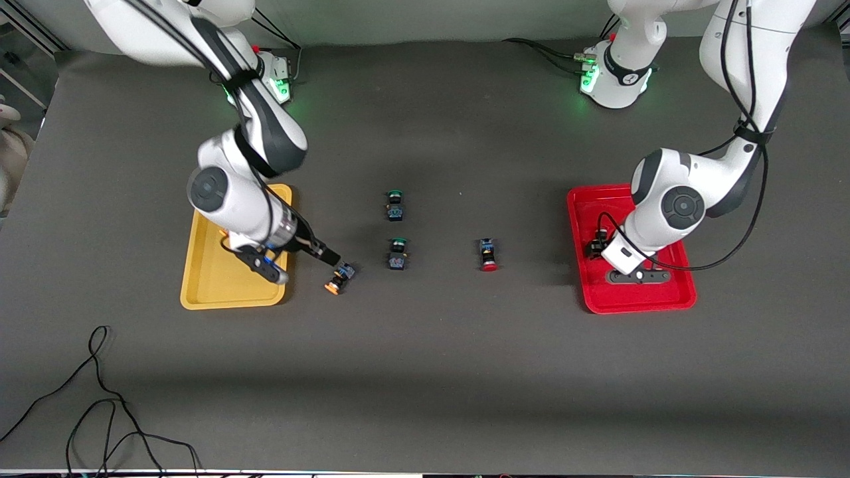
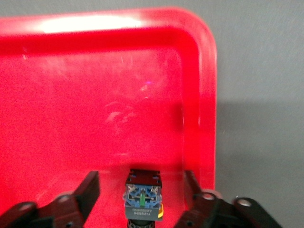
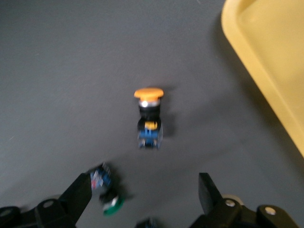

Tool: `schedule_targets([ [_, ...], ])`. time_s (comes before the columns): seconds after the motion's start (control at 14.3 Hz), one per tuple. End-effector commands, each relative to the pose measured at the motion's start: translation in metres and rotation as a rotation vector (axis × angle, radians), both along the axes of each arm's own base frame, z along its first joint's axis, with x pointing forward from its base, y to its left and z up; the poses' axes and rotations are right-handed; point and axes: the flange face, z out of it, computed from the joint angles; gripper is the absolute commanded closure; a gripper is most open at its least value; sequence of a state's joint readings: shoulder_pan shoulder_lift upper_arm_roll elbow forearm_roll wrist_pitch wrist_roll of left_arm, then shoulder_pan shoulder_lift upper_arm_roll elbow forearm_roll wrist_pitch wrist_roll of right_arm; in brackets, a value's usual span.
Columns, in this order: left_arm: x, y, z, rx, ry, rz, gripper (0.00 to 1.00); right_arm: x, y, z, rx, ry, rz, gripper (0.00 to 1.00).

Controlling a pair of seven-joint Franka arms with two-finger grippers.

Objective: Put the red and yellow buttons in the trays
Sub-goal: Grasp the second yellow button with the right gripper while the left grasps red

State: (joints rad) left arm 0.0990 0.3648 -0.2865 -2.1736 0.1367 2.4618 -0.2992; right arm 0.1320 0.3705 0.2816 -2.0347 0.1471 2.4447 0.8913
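Observation:
The red tray (image 1: 637, 305) lies at the left arm's end of the table. My left gripper (image 1: 595, 249) is low over it and open. In the left wrist view a black-and-blue button (image 2: 143, 196) lies in the tray (image 2: 205, 95) between the open fingers (image 2: 89, 189), touching neither; its cap is hidden. The yellow tray (image 1: 206, 292) lies at the right arm's end. My right gripper (image 1: 327, 255) is open beside it, well above an orange-capped button (image 1: 339, 278) on the table, which the right wrist view (image 3: 149, 118) also shows. A red-capped button (image 1: 489, 255) lies mid-table.
Two green-capped buttons (image 1: 395, 204) (image 1: 397, 254) lie mid-table between the trays. One of them (image 3: 107, 192) shows close to a right finger (image 3: 78, 194). A black cable (image 1: 99, 398) lies near the table's front edge.

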Motion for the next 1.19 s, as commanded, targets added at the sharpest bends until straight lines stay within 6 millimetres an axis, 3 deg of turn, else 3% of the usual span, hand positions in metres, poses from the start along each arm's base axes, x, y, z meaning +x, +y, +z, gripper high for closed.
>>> schedule_targets([
  [0.0,0.016,0.003,0.06,0.045,0.015,0.006,0.0,0.014,0.006,-0.045,-0.003,-0.024,-0.017,0.0],
  [0.21,0.03,-0.014,0.112,0.047,0.069,0.036,0.0,0.015,0.007,-0.076,0.014,-0.043,-0.033,0.0],
  [0.42,0.017,-0.079,0.115,0.031,0.053,0.044,0.0,0.013,0.009,-0.089,0.02,-0.049,-0.034,0.02],
  [0.63,-0.003,-0.168,0.106,0.005,0.014,0.049,0.0,0.012,0.009,-0.098,0.023,-0.05,-0.037,0.22],
  [0.84,-0.019,-0.247,0.094,-0.026,0.0,0.081,0.0,0.012,0.008,-0.1,0.022,-0.047,-0.039,0.64],
  [0.98,-0.028,-0.277,0.074,-0.032,0.01,0.074,0.0,0.017,0.008,-0.073,0.022,-0.065,-0.034,0.72],
  [1.12,-0.03,-0.288,0.034,-0.049,0.018,0.082,0.0,0.021,0.0,-0.021,-0.003,-0.051,-0.023,0.72],
])
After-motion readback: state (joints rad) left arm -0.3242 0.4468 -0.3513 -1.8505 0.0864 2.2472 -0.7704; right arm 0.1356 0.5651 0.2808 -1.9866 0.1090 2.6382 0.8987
